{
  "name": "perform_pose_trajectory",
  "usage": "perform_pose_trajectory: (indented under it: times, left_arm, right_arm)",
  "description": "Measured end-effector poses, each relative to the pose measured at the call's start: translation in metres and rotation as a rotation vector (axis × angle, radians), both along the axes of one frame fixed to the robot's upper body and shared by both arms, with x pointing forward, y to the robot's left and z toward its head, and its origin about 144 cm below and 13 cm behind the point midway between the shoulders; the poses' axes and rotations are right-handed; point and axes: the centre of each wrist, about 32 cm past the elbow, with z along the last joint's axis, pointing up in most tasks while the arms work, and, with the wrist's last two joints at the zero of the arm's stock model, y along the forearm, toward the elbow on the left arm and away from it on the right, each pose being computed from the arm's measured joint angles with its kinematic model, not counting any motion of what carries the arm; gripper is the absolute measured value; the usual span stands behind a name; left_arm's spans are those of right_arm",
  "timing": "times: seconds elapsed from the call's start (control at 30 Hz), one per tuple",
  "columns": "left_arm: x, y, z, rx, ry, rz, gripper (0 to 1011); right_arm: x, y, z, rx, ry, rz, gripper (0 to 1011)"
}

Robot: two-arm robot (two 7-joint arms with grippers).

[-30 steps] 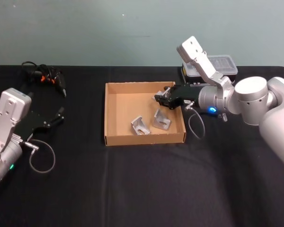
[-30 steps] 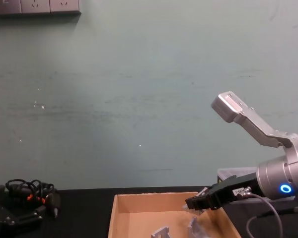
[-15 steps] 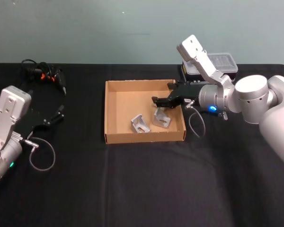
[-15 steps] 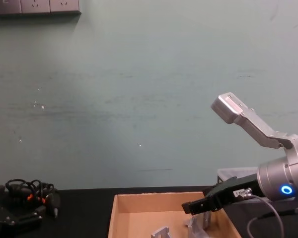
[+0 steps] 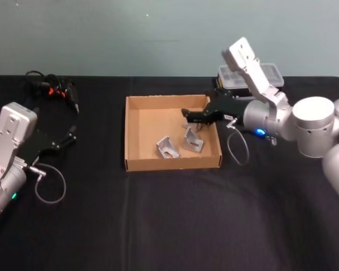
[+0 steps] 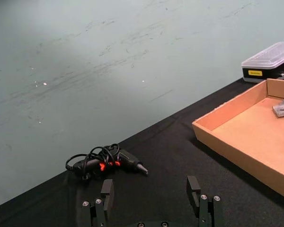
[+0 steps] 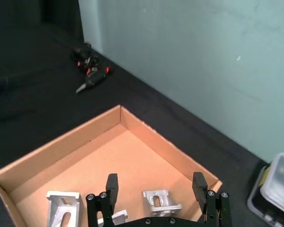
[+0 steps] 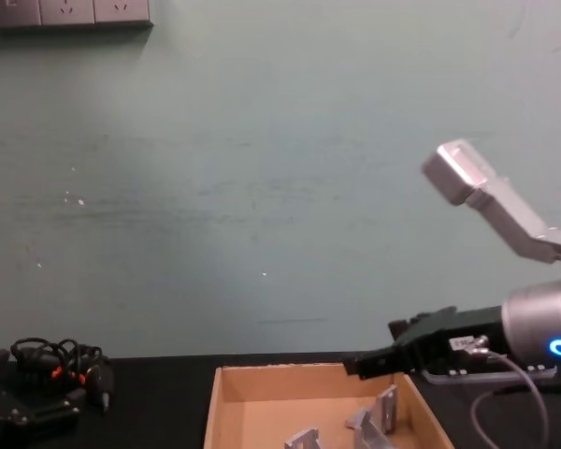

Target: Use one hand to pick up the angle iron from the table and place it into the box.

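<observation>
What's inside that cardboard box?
The box holds three angle irons: one near the middle, two toward the right wall. The right hand hangs open above the box, hiding a bit of its floor.

- In the chest view the box [image 8: 226, 412] is cut by the bottom edge, its near wall out of sight.
- The two nearer angle irons [image 8: 379, 426] there lose their lower parts to that same edge.
- The plastic case [image 5: 268, 76] sits half hidden behind the right arm.
- The far-left cable tangle [image 5: 51, 89] is too small to sort out.
</observation>
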Motion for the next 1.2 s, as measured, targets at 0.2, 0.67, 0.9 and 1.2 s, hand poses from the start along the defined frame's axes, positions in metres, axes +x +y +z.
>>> perform_pose_trajectory:
  times: [0.2, 0.67, 0.9, 1.2]
  left_arm:
    - [0.000, 0.000, 0.000, 0.000, 0.000, 0.000, 1011]
    - [0.000, 0.000, 0.000, 0.000, 0.000, 0.000, 1012]
    - [0.000, 0.000, 0.000, 0.000, 0.000, 0.000, 1011]
    - [0.000, 0.000, 0.000, 0.000, 0.000, 0.000, 1011]
  right_arm:
    - [-0.031, -0.013, -0.001, 0.021, -0.094, -0.047, 1000]
    - [-0.102, -0.061, -0.028, 0.016, -0.197, -0.198, 1000]
    - [-0.120, -0.075, -0.043, 0.028, -0.203, -0.232, 1000]
    - [-0.125, -0.083, -0.053, 0.035, -0.207, -0.245, 1000]
